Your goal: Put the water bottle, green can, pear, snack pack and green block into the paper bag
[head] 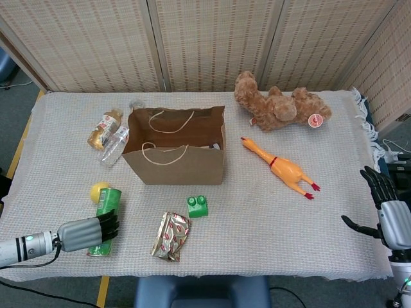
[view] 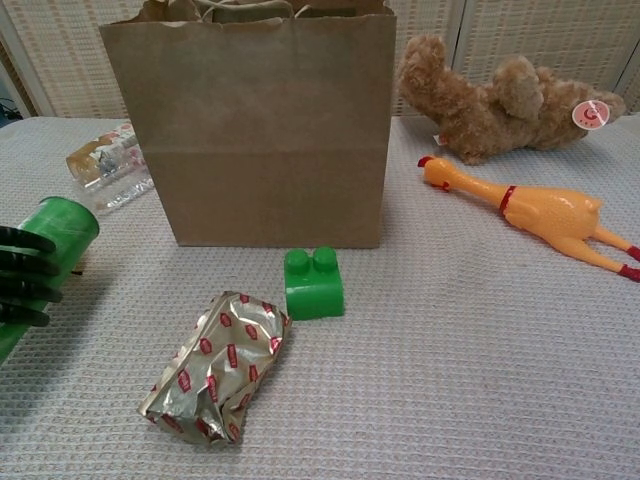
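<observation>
My left hand (head: 87, 232) grips the green can (head: 106, 210) near the table's front left; in the chest view its dark fingers (view: 25, 275) wrap across the green can (view: 58, 225) at the left edge. The yellow pear (head: 98, 190) lies just behind the can. The crinkled snack pack (head: 172, 236) (view: 215, 365) and the green block (head: 198, 206) (view: 313, 283) lie in front of the standing brown paper bag (head: 174, 165) (view: 260, 120). The clear water bottle (head: 114, 145) lies left of the bag. My right hand (head: 387, 208) hangs open beyond the table's right edge.
A second bottle (head: 104, 128) with a brownish label lies beside the water bottle. A brown teddy bear (head: 279, 108) sits at the back right, and an orange rubber chicken (head: 282, 168) lies right of the bag. The table's front edge runs just below my left hand.
</observation>
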Available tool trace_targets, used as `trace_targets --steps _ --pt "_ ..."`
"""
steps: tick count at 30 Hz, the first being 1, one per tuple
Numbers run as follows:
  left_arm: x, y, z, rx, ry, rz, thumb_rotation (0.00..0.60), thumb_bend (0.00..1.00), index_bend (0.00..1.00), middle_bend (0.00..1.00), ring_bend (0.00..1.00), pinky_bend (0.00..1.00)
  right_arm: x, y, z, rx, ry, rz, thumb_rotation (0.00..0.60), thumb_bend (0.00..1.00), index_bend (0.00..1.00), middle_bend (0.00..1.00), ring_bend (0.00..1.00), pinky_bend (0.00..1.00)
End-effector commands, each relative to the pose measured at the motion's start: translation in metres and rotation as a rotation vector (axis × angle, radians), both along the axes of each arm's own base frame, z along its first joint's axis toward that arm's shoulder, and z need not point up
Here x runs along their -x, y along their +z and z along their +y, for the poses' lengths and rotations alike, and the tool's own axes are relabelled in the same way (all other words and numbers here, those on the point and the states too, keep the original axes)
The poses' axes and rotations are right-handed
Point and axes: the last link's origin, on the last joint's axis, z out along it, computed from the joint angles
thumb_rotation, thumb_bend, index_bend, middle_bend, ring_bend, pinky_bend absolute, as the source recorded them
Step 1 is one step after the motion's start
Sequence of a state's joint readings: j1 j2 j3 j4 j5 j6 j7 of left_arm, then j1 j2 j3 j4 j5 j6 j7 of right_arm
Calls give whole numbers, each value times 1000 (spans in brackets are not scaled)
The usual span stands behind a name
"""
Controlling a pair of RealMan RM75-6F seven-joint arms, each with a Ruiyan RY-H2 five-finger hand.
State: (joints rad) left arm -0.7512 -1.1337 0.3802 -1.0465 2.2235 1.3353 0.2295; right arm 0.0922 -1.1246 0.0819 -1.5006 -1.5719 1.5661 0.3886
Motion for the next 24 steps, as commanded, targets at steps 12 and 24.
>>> trace_targets --steps 12,24 --pt "-12 58 21 -270 114 -271 600 660 637 693 632 729 0 -1 0 1 -1 8 600 57 0 0 0 0" --pt "-90 71 83 -488 427 -1051 600 661 640 696 632 722 0 -1 0 -1 -5 15 600 57 0 0 0 0"
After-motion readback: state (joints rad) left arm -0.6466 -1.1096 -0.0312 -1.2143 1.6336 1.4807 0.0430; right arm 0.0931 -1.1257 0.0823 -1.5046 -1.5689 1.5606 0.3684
